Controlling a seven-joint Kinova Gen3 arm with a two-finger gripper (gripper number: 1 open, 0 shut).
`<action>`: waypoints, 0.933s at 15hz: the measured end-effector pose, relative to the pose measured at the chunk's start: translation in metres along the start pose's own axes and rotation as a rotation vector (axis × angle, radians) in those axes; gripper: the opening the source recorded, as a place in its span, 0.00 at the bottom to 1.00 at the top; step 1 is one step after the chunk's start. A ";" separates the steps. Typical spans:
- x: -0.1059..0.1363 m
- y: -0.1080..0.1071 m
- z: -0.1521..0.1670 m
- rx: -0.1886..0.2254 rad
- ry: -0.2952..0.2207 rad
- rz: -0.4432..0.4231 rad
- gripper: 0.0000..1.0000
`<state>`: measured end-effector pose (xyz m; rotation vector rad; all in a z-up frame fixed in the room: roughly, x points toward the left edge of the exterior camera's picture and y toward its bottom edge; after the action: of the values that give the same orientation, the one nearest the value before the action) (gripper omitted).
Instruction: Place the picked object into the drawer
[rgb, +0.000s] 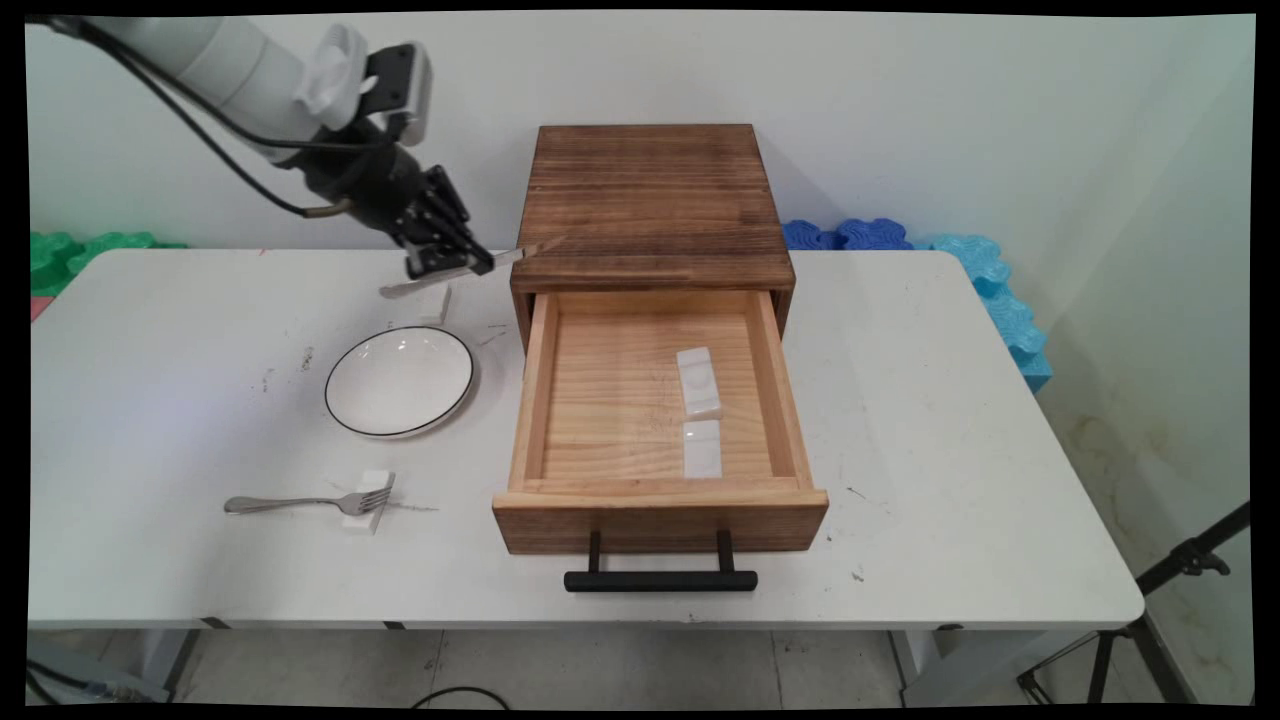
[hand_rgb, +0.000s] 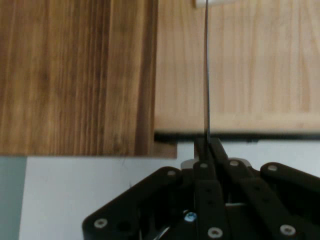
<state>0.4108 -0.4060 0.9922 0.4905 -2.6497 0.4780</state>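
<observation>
My gripper (rgb: 452, 266) hangs above the table just left of the dark wooden cabinet (rgb: 650, 200), shut on a silver knife (rgb: 520, 253). The knife lies almost level, its tip reaching over the cabinet's front left corner. In the hand view the knife (hand_rgb: 206, 75) shows edge-on as a thin line rising from the closed fingers (hand_rgb: 215, 150), with the cabinet top (hand_rgb: 75, 75) at left and the open drawer's floor (hand_rgb: 260, 65) at right. The light wood drawer (rgb: 535, 400) is pulled out toward the near edge. Two white rests (rgb: 698, 380) (rgb: 702, 448) lie inside it.
A white plate (rgb: 399, 380) with a dark rim sits left of the drawer. A small white rest (rgb: 438, 304) stands behind it, under the gripper. A fork (rgb: 300, 502) lies near the front with its tines on another white rest (rgb: 368, 503). The drawer's black handle (rgb: 660, 580) juts toward the table edge.
</observation>
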 end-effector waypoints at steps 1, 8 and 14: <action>0.008 0.002 0.003 0.000 0.005 -0.002 0.00; 0.068 0.014 0.035 -0.004 0.037 -0.022 0.00; 0.108 0.020 0.069 -0.005 0.048 -0.028 0.00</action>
<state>0.2876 -0.4441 0.9757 0.5074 -2.5936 0.4693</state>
